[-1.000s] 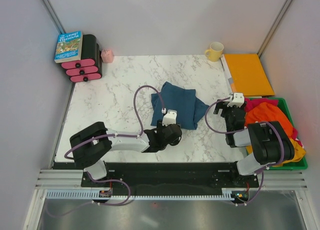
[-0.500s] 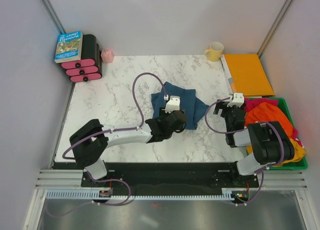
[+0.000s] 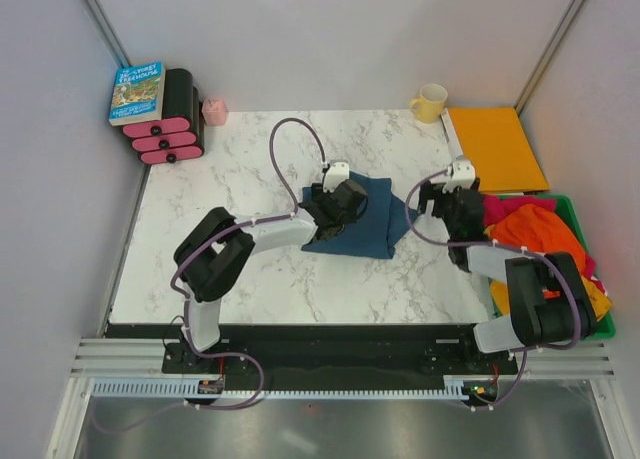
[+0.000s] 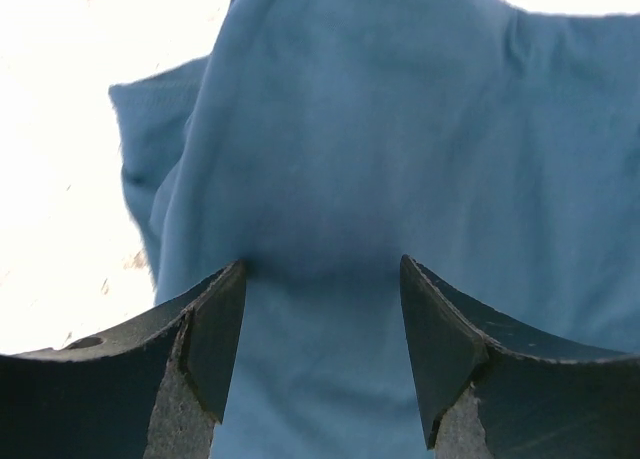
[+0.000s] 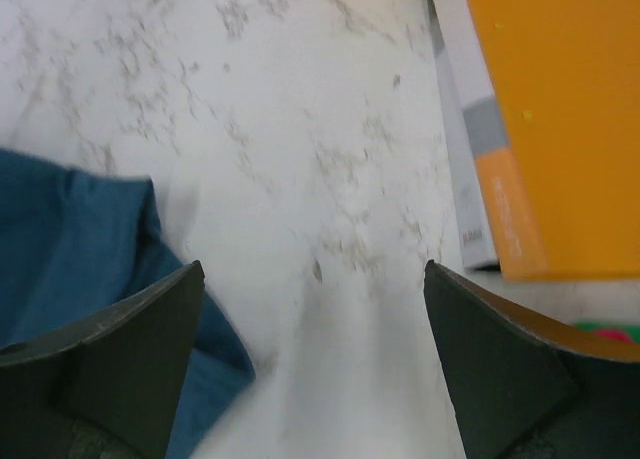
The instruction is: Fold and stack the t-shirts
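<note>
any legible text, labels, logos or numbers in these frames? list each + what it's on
No text can be read with confidence.
Book, cover: title lettering is there, but too small to read.
Orange folder, grey and white strip along its edge: blurred, no words legible.
Mug: no print visible.
Blue t-shirt: no print or tag visible.

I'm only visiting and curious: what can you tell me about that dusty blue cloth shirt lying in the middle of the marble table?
The dusty teal-blue cloth t-shirt looks soft and matte. It lies partly folded in a rumpled, roughly square bundle near the middle of the white marble table, with what seems a sleeve poking out at one side. The left gripper is down over its far left part, jaws open astride a soft bulge of cloth. Whether the fingers press on it is unclear.
</note>
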Robot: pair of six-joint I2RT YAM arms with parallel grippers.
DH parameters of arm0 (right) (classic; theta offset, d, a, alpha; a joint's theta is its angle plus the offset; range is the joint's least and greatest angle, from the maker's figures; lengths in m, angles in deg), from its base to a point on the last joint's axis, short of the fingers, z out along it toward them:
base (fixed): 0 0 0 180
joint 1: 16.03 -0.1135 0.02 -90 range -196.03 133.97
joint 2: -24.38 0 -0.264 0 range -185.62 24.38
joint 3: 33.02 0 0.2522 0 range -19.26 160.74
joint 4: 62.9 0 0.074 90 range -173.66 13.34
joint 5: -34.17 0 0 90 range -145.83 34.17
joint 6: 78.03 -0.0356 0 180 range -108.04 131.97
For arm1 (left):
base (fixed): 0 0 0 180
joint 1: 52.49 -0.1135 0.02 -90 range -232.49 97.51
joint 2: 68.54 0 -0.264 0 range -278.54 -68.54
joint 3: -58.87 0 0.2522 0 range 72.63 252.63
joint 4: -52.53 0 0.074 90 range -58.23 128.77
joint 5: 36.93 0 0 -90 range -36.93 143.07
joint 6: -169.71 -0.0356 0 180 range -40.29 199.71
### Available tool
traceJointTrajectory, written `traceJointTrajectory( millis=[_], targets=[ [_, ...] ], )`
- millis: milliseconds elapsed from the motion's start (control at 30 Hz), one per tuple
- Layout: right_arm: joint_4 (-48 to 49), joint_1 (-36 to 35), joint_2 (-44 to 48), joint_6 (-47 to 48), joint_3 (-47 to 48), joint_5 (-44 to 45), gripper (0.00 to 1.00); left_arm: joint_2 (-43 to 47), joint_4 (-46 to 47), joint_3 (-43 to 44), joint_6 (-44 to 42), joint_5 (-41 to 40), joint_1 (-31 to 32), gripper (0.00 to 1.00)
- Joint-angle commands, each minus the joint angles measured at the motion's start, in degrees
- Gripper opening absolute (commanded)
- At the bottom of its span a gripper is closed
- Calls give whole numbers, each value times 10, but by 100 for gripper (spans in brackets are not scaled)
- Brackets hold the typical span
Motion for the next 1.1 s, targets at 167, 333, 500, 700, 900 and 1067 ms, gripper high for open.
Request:
traceJointTrajectory(
  millis=[167,333,500,700,900,1067],
  targets=[
    [-317,-4,-8,54,207,-144,98,-37,11,53,-12,21,-31,69],
    [-372,-9,-75,26,234,-178,98,-62,-18,48,0,23,-37,69],
    [-378,-17,-107,12,246,-161,98,-81,-20,33,20,41,-43,68],
    [-393,-24,-121,-28,268,-192,98,-100,-19,32,38,67,-43,68],
    [-397,-31,-111,-69,271,-235,98,-99,-19,32,39,70,-43,67],
    [-405,-33,-126,-96,265,-266,98,-97,-18,31,41,73,-43,67]
  ],
)
